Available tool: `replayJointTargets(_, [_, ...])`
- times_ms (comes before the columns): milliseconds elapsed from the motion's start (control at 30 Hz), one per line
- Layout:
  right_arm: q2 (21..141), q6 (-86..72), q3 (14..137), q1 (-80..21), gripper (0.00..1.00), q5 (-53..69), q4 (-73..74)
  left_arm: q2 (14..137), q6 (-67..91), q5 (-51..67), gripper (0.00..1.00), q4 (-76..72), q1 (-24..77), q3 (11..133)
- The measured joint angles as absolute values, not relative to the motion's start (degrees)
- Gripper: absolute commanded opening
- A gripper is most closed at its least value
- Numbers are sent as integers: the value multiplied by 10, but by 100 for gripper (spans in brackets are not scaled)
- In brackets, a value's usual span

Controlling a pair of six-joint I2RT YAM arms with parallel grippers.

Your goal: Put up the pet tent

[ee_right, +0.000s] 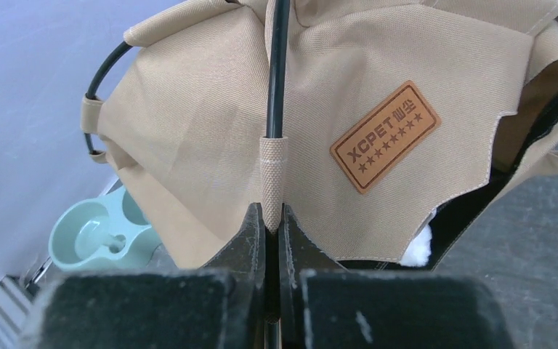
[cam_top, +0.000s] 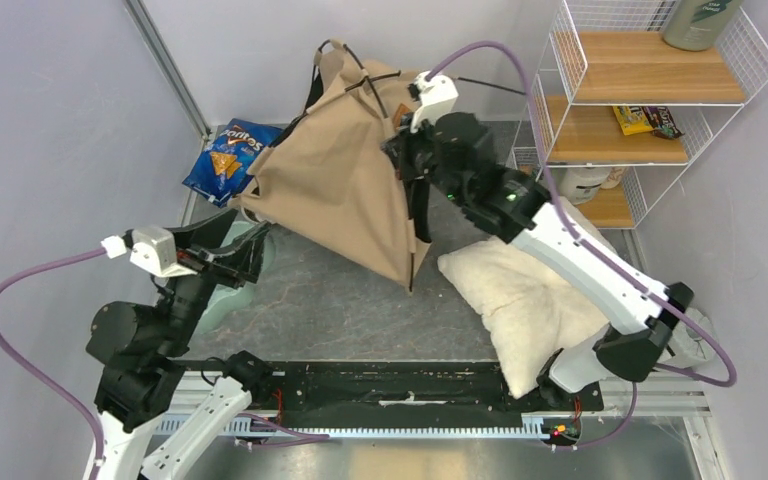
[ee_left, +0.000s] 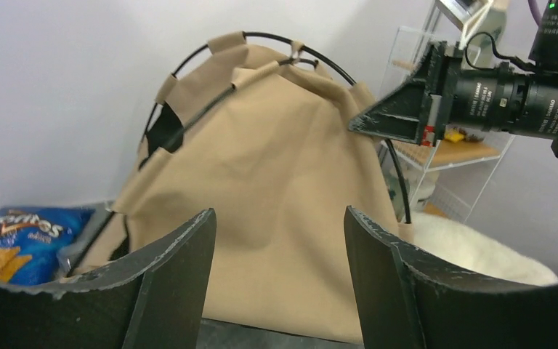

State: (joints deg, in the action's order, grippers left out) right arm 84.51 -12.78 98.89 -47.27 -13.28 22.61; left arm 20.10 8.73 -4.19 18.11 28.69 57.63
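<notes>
Pet tent (cam_top: 345, 180) sits upper-centre in top view, partly raised, tan canvas sagging onto worktop (cam_top: 360, 300) btwn Doritos bag (cam_top: 230, 160) at left & fluffy white pillow (cam_top: 525, 300) at lower right. Right claw (ee_right: 272, 212) is clamped tight on the lower end of a canvas sleeve carrying a black pole (ee_right: 277, 65); brown XCPET label (ee_right: 383, 136) just right of it. Left claw (ee_left: 277, 214) hangs wide, holding nothing, facing tent's side, not touching. Mint-green dish (ee_right: 98, 236) at lower left of right wrist view. Wire shelf (cam_top: 650, 100) upper right.
</notes>
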Motion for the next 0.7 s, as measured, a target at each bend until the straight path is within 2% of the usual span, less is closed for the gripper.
replayJointTargets(267, [958, -188, 1034, -564, 2, -319, 218, 198, 108, -39, 69, 214, 287, 533])
replayJointTargets(300, [970, -191, 1039, -572, 6, -336, 214, 197, 111, -38, 69, 215, 287, 527])
replayJointTargets(400, [1004, -206, 1050, -594, 29, -373, 206, 194, 122, -38, 67, 220, 287, 508])
replayJointTargets(533, [1034, -230, 1077, -610, 50, -389, 210, 197, 149, -37, 66, 223, 287, 481])
replayJointTargets(633, [1034, -246, 1097, -611, 58, -391, 226, 219, 169, -28, 64, 223, 287, 478])
replayJointTargets(700, [1024, -254, 1100, -611, 59, -391, 237, 246, 181, -25, 63, 223, 287, 481])
